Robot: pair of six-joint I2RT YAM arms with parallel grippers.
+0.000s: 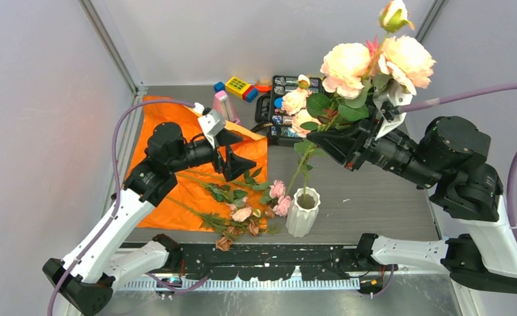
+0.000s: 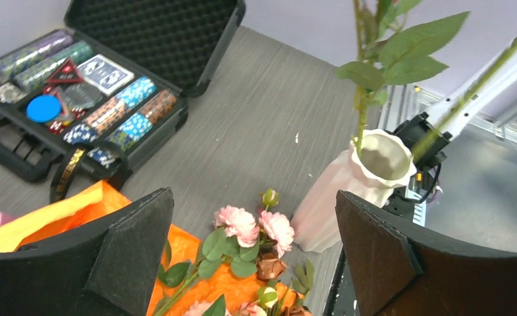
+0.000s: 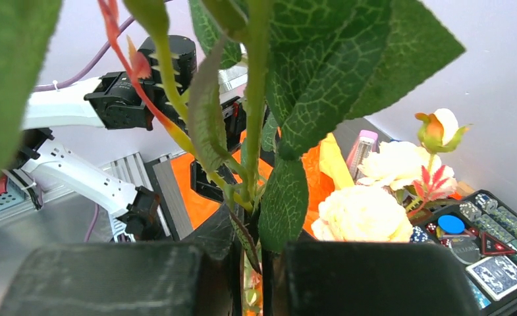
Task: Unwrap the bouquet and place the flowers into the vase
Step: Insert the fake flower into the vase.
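r end effector (image 1: 318, 141) clamped on flowers (image 1: 345, 66), one stem in vase (image 1: 303, 212), l end effector (image 1: 239, 153) apart

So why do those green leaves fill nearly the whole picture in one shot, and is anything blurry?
Right wrist view: the green leaves sit right by the lens, so they loom large; the right tool's black fingers look soft. Left wrist view: the left tool's black fingers are soft too, the white ribbed vase sharp. Top view: even light, faint shadows.
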